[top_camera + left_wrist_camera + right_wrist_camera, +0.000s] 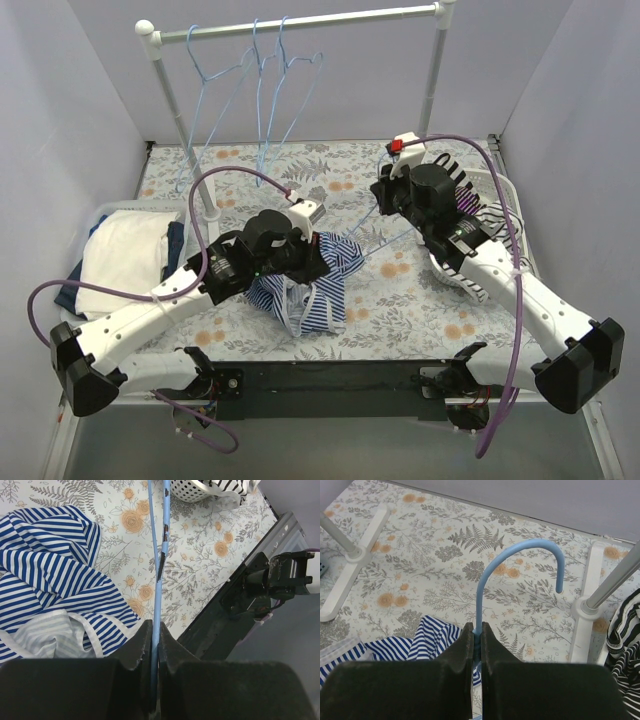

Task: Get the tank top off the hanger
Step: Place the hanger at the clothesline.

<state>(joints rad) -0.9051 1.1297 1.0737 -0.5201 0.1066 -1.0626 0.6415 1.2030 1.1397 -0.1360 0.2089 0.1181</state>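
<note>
**Striped tank top (312, 288) heaped mid-counter, hanger (163, 540) pinched at two places**

Along the far edge, a white clothes rack (300, 22) hung with spare blue hangers (265, 90), feet planted on the floral counter (330, 170). At left, folded white cloth (120, 260). At right, a white basket (187, 490) holding a black-and-white striped garment (625, 650), close behind the right arm.

Toward the near side of the counter, the tank top: blue and white stripes, pale binding, crumpled, partly under the left tool (155, 630). Left tool clenched on a straight wire of the light-blue hanger. Right tool (477, 630) clamped on the neck just below the hook, above a striped fold.
</note>
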